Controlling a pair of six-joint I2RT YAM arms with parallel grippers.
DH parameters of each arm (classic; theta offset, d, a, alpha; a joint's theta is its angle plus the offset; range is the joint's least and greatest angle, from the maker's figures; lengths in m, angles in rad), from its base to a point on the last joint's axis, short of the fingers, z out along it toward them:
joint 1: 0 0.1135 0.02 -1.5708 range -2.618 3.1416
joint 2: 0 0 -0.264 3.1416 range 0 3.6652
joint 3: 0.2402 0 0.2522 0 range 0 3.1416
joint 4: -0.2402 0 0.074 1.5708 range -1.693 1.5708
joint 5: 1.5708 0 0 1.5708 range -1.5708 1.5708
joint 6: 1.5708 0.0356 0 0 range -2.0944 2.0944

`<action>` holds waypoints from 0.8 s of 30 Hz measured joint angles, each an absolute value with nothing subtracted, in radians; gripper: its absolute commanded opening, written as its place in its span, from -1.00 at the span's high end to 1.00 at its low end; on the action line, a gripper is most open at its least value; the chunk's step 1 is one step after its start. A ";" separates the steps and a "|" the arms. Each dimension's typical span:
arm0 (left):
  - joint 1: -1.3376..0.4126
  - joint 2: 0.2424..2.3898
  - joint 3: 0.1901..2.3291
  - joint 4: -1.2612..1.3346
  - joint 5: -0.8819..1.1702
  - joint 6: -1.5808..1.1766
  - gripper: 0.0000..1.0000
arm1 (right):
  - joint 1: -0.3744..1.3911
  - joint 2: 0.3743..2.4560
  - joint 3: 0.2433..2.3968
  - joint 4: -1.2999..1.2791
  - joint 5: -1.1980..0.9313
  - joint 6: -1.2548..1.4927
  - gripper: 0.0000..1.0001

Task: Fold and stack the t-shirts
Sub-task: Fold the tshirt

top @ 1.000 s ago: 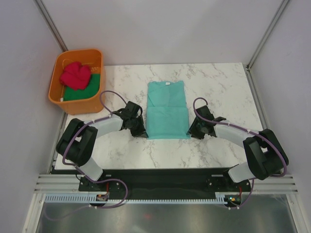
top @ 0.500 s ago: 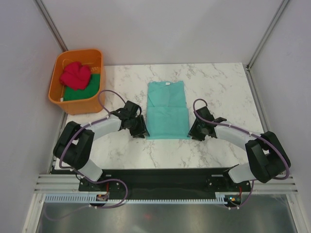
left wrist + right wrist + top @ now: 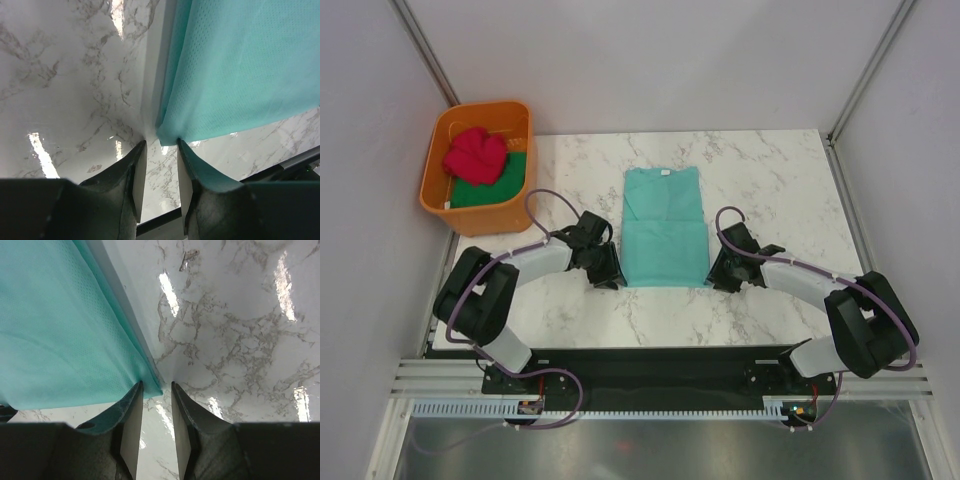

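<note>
Teal t-shirt [image 3: 664,228]: lies flat at the middle of the counter [image 3: 775,170], long axis running near to far, collar end at the far side. A cloth edge crosses it about midway, and the near half is slightly wider than the far half.

Pinkish-red t-shirt [image 3: 476,153]: bunched, resting on top of the dark green t-shirt [image 3: 492,190]. Both are inside the orange tub [image 3: 450,212], which stands at the far left, on the counter's corner and well apart from the teal shirt.

Left gripper [image 3: 161,145]: low over the counter at the teal shirt's near left corner. Its jaws stand apart with bare marble showing between them. The corner of the cloth reaches the mouth of the gap, but nothing is clamped.

Right gripper [image 3: 156,386]: low at the near right corner of the same shirt, mirroring the left. Its jaws are also apart, with the cloth corner lying just at the tips and not pinched.
</note>
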State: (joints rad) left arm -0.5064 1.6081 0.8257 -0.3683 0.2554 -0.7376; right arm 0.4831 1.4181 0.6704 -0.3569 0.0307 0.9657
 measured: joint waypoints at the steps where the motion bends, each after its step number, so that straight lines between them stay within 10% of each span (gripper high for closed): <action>1: -0.508 1.609 0.826 -0.367 0.257 -0.739 0.30 | 0.484 1.418 0.670 -0.354 0.031 0.966 0.28; 10: -0.520 1.612 0.818 -0.364 0.244 -0.747 0.88 | 0.492 1.422 0.659 -0.331 0.044 0.967 0.98; 24: -0.555 1.579 0.808 -0.366 0.240 -0.751 0.95 | 0.525 1.371 0.632 -0.313 0.054 0.965 1.00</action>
